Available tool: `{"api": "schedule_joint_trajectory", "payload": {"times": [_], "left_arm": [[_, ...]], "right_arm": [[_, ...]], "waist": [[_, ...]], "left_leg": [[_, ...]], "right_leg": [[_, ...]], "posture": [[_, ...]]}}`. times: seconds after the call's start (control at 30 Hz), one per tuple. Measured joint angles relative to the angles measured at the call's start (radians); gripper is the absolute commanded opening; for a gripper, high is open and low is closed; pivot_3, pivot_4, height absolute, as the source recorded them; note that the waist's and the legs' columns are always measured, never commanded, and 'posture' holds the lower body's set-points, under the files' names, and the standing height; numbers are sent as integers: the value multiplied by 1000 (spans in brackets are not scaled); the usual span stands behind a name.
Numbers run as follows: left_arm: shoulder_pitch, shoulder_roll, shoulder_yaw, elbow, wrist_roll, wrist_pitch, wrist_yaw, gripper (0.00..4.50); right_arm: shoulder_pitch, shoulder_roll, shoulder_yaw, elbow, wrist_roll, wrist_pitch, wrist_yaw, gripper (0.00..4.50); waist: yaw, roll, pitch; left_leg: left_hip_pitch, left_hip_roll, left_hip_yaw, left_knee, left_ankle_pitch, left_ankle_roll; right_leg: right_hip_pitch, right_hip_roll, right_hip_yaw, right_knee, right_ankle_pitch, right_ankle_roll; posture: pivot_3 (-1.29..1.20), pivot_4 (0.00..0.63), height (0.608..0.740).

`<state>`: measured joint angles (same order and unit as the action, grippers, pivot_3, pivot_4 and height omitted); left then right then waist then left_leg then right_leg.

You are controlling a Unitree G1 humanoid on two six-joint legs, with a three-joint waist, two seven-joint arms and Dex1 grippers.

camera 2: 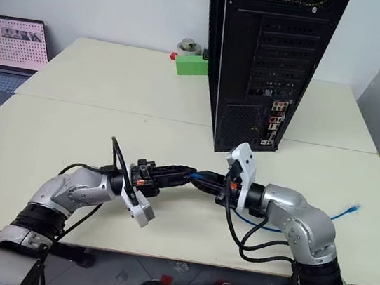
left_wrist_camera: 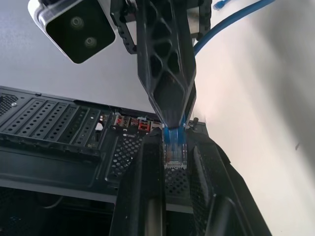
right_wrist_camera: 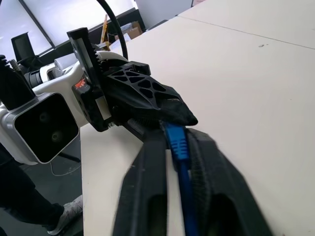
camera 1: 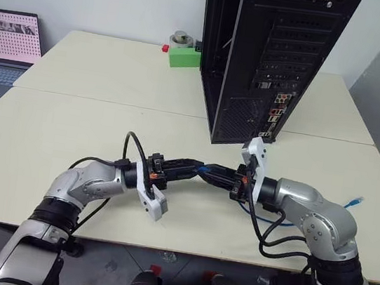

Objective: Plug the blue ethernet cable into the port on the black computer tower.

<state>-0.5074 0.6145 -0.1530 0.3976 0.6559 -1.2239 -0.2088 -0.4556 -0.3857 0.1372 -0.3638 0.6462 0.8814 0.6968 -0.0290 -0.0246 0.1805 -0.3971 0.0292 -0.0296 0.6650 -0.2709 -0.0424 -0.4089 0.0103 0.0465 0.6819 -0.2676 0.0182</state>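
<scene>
Both black two-fingered grippers meet tip to tip low in the centre of the left eye view, above the cream tabletop [camera 1: 72,126]. Coming in from the lower left, the left gripper [camera 1: 199,169] is clamped on the thin bright blue ethernet cable [camera 1: 204,167] close to its clear plug. From the lower right, the right gripper [camera 1: 215,175] has its fingers pinched on the same stretch of cable.

Seen from the left wrist, the plug [left_wrist_camera: 174,155] sits between that gripper's own two fingers [left_wrist_camera: 142,196], with the right gripper's tips pressed on the blue boot just beyond it. From the right wrist, the cable [right_wrist_camera: 179,157] runs lengthwise down the narrow gap between its fingers.

Farther off, the cable's slack loops on the table at lower right, its other end [camera 1: 358,202] lying near the right edge. Standing upright at upper centre is the tall black metal computer tower [camera 1: 258,60], well apart from the held plug, its coloured connectors [camera 1: 272,119] facing the grippers.
</scene>
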Motion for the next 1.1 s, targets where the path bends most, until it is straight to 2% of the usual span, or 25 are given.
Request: {"api": "schedule_joint_trajectory", "payload": {"times": [0.23, 0.3, 0.33, 0.57, 0.8, 0.97, 1.1], "left_arm": [[1, 5, -11, -3, -1, 12, 3, 303], [1, 8, -19, -3, -6, 17, 1, 1003], [1, 10, -22, -2, -12, 19, 0, 1073], [4, 35, -83, 13, -135, 74, -71, 2523], [68, 45, -96, 6, -421, 323, -249, 3861], [170, 37, -97, -194, -699, 631, -422, 3876], [220, 35, -96, -343, -815, 837, -500, 3876]], "right_arm": [[-2, 0, 2, 8, 0, 0, 0, 19], [-2, 0, 2, 14, 1, 0, 3, 19], [-2, 0, 2, 15, 2, 0, 4, 19], [-6, -15, 2, 17, 3, 2, 15, 19], [-2, -48, -1, 12, 2, 3, 20, 19], [20, -64, -22, -21, 3, 3, 1, 19], [43, -68, -34, -47, 2, -1, -14, 19]], "waist": [[0, 0, 0], [0, 0, 0], [0, 0, 0], [0, 0, 0], [-1, 0, 0], [-2, 0, 0], [-2, 0, 0]], "left_leg": [[0, 0, 0, 0, 0, 0], [0, 0, 0, 0, 0, 0], [0, 0, 0, 0, 0, 0], [0, 0, 0, 0, 0, 0], [0, 0, 0, 0, 0, 0], [-1, 0, -2, 0, 0, 0], [0, 0, -2, 0, 0, 0]], "right_leg": [[0, 0, 0, 0, 0, 0], [0, 0, 0, 0, 0, 0], [0, 0, 0, 0, 0, 0], [0, 0, 0, 0, 0, 0], [0, 0, 0, 0, 0, 0], [0, 0, -1, 0, 0, 0], [0, 0, -1, 0, 0, 0]], "posture": [[0, 150, 740], [0, 150, 740], [0, 150, 740], [0, 150, 740], [0, 150, 740], [0, 150, 740], [0, 150, 740]]}}
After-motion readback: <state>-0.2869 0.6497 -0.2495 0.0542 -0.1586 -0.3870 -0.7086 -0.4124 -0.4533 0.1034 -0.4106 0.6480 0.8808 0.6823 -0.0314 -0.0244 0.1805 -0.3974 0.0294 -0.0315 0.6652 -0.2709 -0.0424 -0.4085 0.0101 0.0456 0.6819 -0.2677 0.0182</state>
